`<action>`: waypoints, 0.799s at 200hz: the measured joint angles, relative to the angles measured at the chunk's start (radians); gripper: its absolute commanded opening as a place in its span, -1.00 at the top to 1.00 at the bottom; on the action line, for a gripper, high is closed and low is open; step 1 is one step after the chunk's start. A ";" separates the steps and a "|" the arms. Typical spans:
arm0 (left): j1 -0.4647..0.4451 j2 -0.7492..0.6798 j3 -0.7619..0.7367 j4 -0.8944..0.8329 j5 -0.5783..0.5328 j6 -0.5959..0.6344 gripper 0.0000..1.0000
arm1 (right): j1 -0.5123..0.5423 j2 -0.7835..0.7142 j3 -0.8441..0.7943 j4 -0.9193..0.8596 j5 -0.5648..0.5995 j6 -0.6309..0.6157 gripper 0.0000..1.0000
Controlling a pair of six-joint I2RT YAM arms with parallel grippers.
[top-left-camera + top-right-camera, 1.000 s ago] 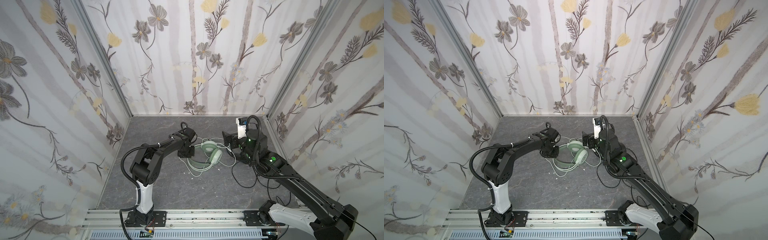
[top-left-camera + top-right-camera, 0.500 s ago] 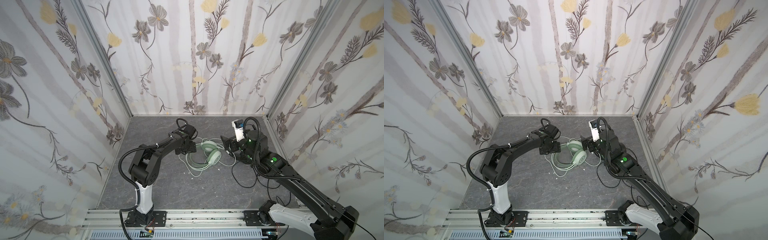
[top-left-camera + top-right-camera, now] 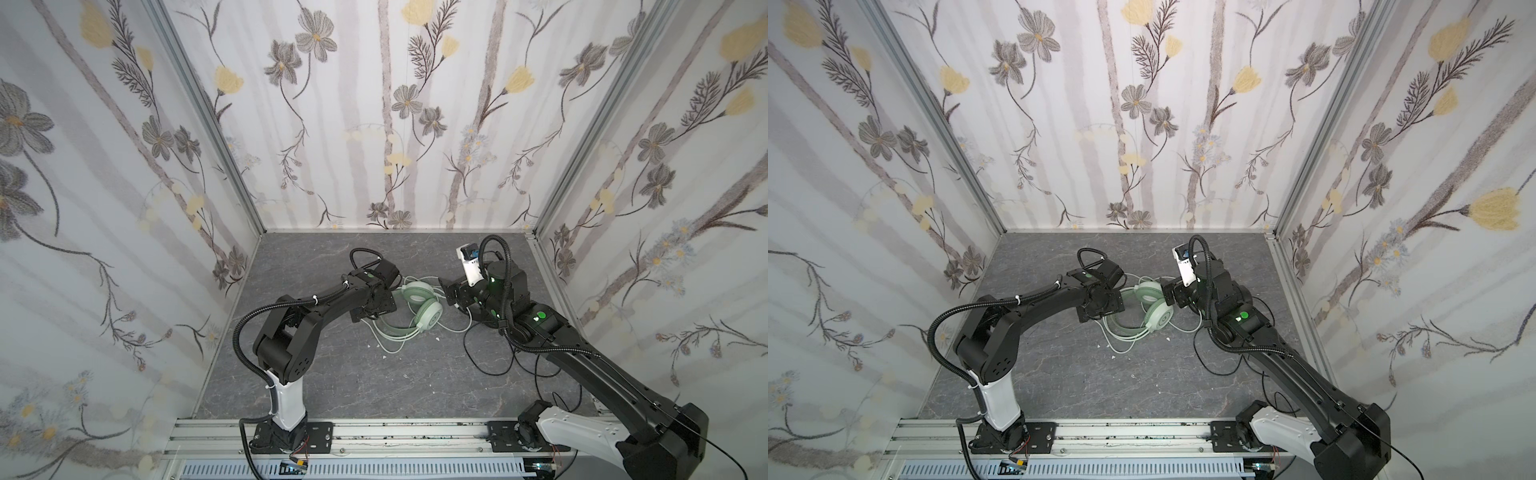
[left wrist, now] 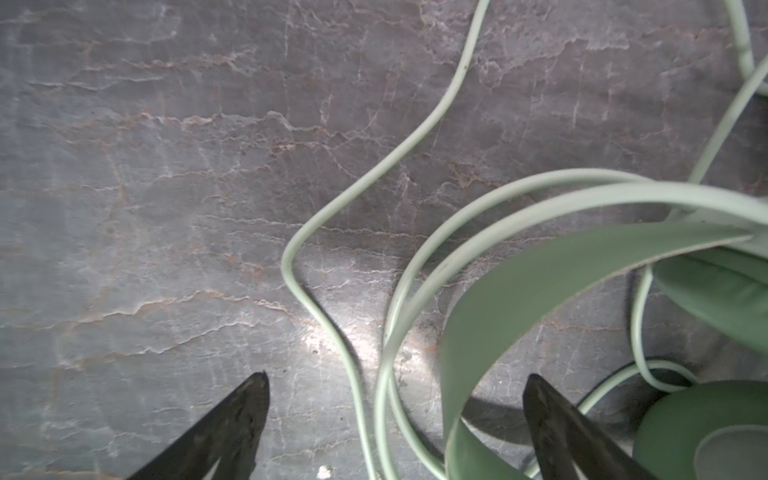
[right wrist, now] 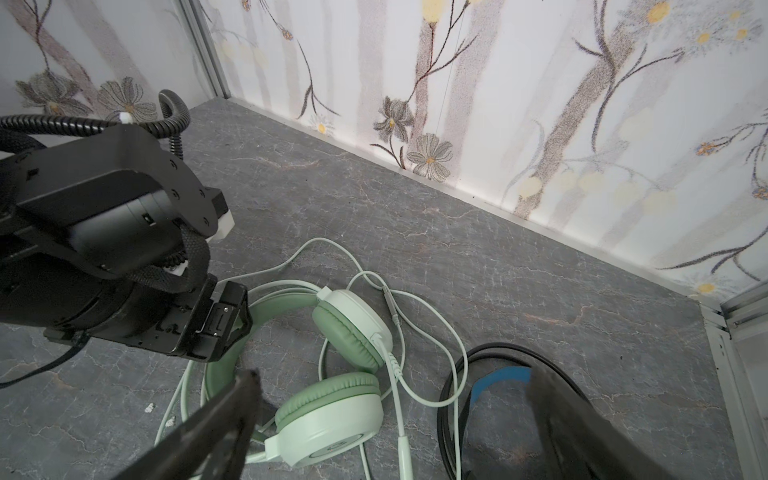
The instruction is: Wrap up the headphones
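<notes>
Nearest the front rail, the black cable (image 3: 492, 373) is seen in loose loops on the floor (image 3: 374, 395), beside the right arm. Further in, the mint headset (image 3: 430, 318) lies on its side about mid-floor, between the two grippers. Its whitish cable (image 4: 316, 303) is strewn around and under the headband (image 4: 540, 282). The black headset (image 5: 498, 376), known by its blue inner band, lies just beside the mint one. It is largely hidden beneath the right arm in both top views.

The left gripper (image 4: 397, 378) is held over the headband and whitish cable with its jaws spread wide, and nothing is gripped. The right gripper (image 5: 392, 374) is likewise spread wide and empty, poised above the two headsets.

Both headsets are judged light, with soft padded cups and springy bands, so they are likely to slide on the smooth floor when a cable is pulled. The cables are limp and apt to snag, since the whitish cable appears to cross the black headset. A headset is best pinned by its band, while its cable is taken close to the cup and wound from there.

Compared with a second ago, the left jaws have been opened from a near-closed state. The right gripper has been shifted slightly towards the mint headset, which itself appears unmoved.
</notes>
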 measured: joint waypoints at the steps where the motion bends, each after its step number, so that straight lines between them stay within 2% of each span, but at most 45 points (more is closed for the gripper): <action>1: 0.000 0.002 0.000 0.002 0.001 -0.003 -0.79 | 0.000 0.000 0.000 0.000 0.000 0.000 -0.99; 35: -0.002 0.048 0.003 0.029 0.018 -0.051 -0.64 | -0.002 -0.009 -0.015 0.013 -0.023 -0.001 -0.99; 95: -0.003 0.079 -0.053 0.069 0.004 -0.116 -0.23 | -0.018 -0.002 -0.003 0.019 -0.023 -0.025 -0.99; 129: -0.008 0.078 -0.066 0.072 -0.035 -0.128 0.24 | -0.019 -0.008 -0.001 0.018 -0.023 -0.037 -0.99; 160: -0.008 0.077 -0.062 0.065 -0.047 -0.114 0.54 | -0.019 -0.016 -0.002 0.019 -0.023 -0.037 -0.99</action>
